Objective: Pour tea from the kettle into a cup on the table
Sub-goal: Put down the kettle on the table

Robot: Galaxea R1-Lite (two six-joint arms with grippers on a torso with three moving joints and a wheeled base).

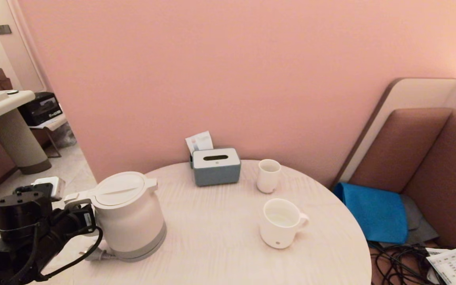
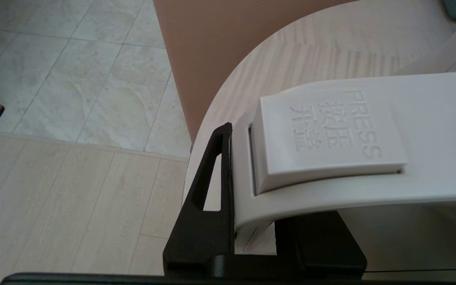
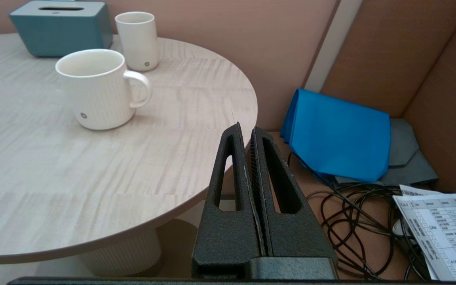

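grey tissue box (image 1: 216, 166) beside small handleless cup (image 1: 268, 175).

White kettle (image 1: 127, 215) upright, table (image 1: 212, 245) left edge; ribbed cup (image 1: 281, 223) upright, right.

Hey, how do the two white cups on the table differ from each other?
The ribbed mug has a side handle; the smaller cup has none. The mug is wider and squatter, the smaller cup narrower and taller for its width. The mug stands nearer the robot, the smaller cup farther back beside the tissue box. Both are white, upright, and carry a small round dot near the bottom.
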